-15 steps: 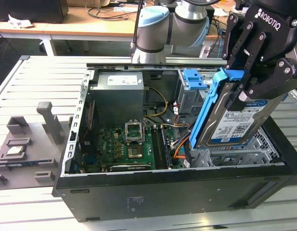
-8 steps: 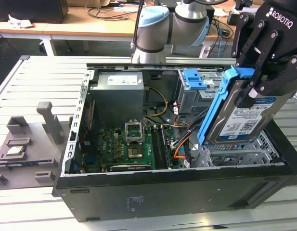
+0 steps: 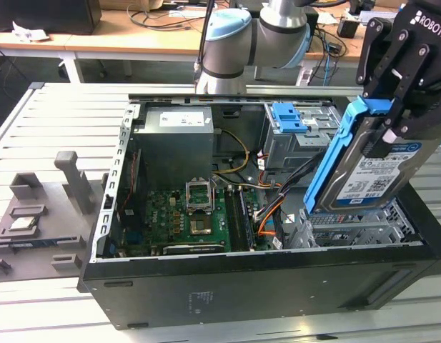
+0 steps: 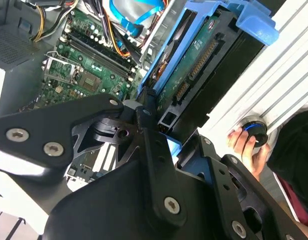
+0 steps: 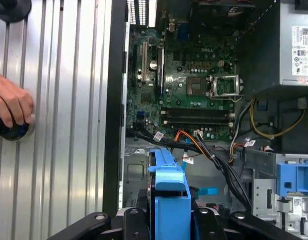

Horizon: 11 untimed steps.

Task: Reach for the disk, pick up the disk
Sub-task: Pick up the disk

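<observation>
Right of exterior frame: gripper (image 3: 389, 123) clamped on disk (image 3: 364, 170), lifted tilted above open computer case (image 3: 263, 279), clear of drive cage (image 3: 352, 227), blue rails outward. Lower right of second wrist view: person's hand (image 4: 248, 147) rests on black knob (image 4: 255, 131).
</observation>
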Tool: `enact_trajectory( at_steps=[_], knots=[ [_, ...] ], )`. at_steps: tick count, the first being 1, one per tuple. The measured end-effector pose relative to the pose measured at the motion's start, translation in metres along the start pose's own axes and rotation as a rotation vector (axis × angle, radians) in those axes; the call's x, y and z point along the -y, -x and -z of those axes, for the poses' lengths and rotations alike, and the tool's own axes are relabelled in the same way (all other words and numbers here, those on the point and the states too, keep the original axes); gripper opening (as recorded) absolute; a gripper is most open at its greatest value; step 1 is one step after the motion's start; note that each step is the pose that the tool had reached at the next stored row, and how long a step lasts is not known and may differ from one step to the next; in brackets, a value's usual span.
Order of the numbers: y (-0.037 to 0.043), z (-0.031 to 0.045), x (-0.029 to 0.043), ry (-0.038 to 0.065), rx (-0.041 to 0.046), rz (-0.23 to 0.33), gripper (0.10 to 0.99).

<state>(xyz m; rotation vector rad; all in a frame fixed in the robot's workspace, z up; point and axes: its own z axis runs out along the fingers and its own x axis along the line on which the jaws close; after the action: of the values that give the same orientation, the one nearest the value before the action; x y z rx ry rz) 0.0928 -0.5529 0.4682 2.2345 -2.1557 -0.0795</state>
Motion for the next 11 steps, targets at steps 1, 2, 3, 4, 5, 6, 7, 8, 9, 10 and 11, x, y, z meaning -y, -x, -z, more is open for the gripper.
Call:
enact_trajectory(
  at_steps=[1,2,3,4,5,6,7,8,9,10,11],
  knots=[
    [0.0002,0.0001,0.0015,0.0,0.0,0.0,0.365],
    [0.0006,0.0002,0.0041,0.0,0.0,0.0,0.365],
    [0.0009,0.0003,0.0064,0.0,0.0,0.0,0.365],
    [0.0012,0.0003,0.0079,0.0,0.0,0.0,0.365],
    [0.0014,0.0003,0.0094,0.0,0.0001,0.0,0.365],
    [0.0018,0.0004,0.0117,0.0,0.0001,0.0,0.365],
    [0.0021,0.0004,0.0133,0.0,0.0002,0.0,0.365],
    [0.0024,0.0004,0.0145,0.0,0.0002,0.0,0.365],
    [0.0029,0.0004,0.0165,0.0,0.0003,0.0,0.365],
    [0.0036,0.0003,0.0187,0.001,0.0001,0.0,0.365],
    [0.0044,0.0001,0.0206,0.001,0.0,0.0,0.365]
  ],
)
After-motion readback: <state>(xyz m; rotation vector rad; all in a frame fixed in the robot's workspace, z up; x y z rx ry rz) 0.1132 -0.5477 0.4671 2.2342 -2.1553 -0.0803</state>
